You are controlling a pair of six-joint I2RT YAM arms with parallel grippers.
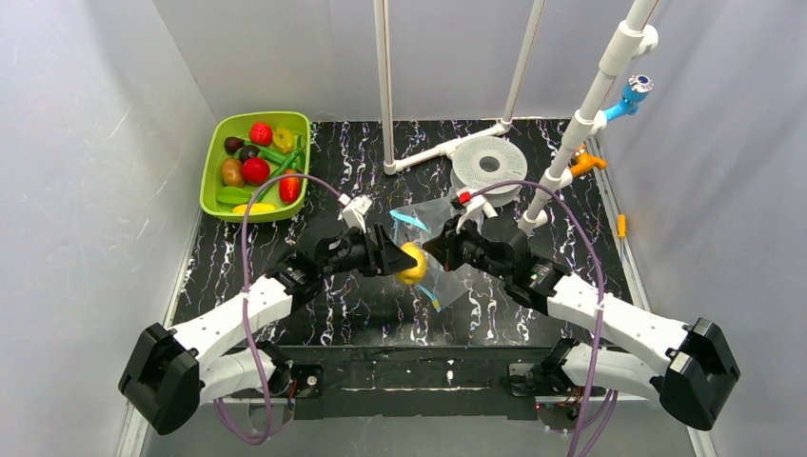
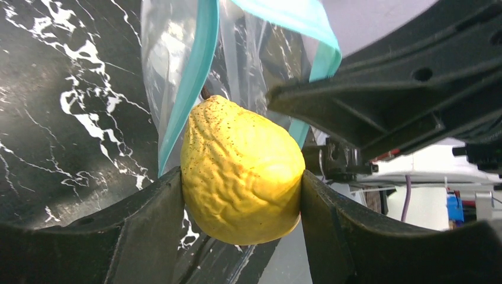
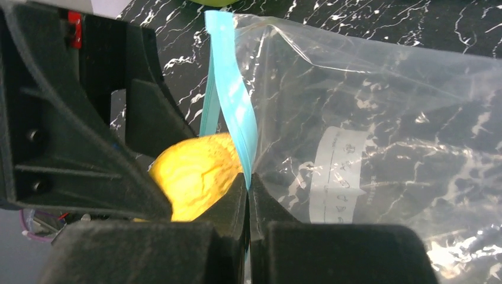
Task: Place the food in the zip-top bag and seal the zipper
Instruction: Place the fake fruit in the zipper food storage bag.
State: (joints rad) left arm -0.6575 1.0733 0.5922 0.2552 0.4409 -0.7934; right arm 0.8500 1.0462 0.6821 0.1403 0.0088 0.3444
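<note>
My left gripper [image 1: 407, 263] is shut on a yellow pear [image 2: 240, 171] and holds it above the table, right at the mouth of the zip-top bag [image 3: 379, 136]. The pear's stem end touches the light-blue zipper [image 2: 192, 77], which gapes open. My right gripper [image 3: 248, 180] is shut on one lip of the zipper [image 3: 234, 100] and holds the clear bag up; its white label [image 3: 337, 177] faces the right wrist camera. In the top view the pear [image 1: 412, 264] sits between both grippers, with the bag [image 1: 440, 249] under my right gripper [image 1: 440, 249].
A lime-green tray [image 1: 221, 181] at the back left holds several toy fruits and vegetables. A white filament spool [image 1: 489, 164] and white pipe stands [image 1: 385, 105] are at the back. Grey walls close in both sides.
</note>
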